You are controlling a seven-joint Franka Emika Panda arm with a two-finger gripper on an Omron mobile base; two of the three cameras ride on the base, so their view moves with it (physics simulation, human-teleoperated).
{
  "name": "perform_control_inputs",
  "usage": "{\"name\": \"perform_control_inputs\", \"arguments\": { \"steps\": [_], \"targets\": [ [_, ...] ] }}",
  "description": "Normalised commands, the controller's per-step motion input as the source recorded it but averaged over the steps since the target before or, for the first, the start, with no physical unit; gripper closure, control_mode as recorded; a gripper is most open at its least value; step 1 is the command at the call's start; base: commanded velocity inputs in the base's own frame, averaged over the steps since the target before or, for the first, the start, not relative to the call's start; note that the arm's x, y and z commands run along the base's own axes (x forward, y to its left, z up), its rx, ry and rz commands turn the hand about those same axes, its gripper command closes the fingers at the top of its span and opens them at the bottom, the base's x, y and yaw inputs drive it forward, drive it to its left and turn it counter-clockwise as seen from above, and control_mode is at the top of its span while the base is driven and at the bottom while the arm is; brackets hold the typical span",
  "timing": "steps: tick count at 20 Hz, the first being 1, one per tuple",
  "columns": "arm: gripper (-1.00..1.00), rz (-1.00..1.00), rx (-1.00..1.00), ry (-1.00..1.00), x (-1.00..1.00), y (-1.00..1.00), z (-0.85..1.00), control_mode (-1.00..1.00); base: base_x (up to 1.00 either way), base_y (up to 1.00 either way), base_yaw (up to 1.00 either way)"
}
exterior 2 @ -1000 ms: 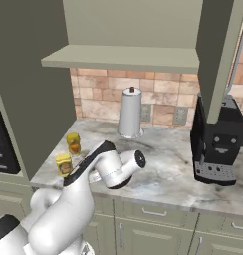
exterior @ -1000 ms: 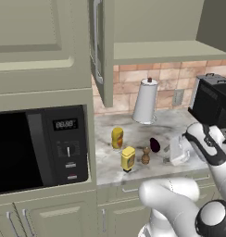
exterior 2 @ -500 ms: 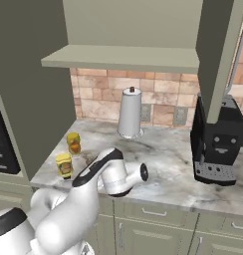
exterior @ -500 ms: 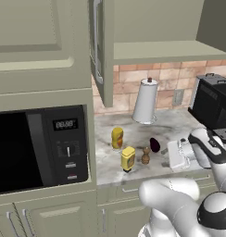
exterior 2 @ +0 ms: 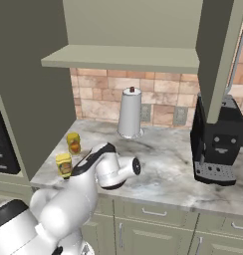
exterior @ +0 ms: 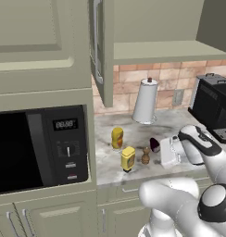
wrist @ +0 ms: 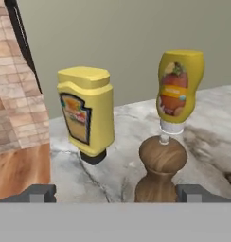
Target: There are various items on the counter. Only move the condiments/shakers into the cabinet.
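We hold our hand [wrist: 115, 193] low over the worktop [exterior: 179, 121], fingers spread wide and empty, just short of the pepper shaker [wrist: 161, 168] near the front edge. The bright yellow bottle [wrist: 85, 113] and amber bottle [wrist: 178, 90] stand upright just behind it.

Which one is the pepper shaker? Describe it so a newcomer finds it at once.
Start at the microwave and move right along the counter to the cluster near its front edge. The pepper shaker stands upright just right of the bright yellow bottle, before the purple vegetable. It is the smallest, the only brown wooden one, waisted with a knob top.
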Motion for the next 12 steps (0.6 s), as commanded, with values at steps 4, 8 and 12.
{"name": "perform_control_inputs", "arguments": {
  "steps": [4,8,12],
  "targets": [
    [-1.0,0.0,0.0,0.04,0.26,0.04,0.0,-1.0,0.0,0.0,0.0],
    [-1.0,0.0,0.0,0.04,0.29,0.01,0.0,-1.0,0.0,0.0,0.0],
    [-1.0,0.0,0.0,0.03,0.3,0.0,0.0,-1.0,0.0,0.0,0.0]
  ]
}}
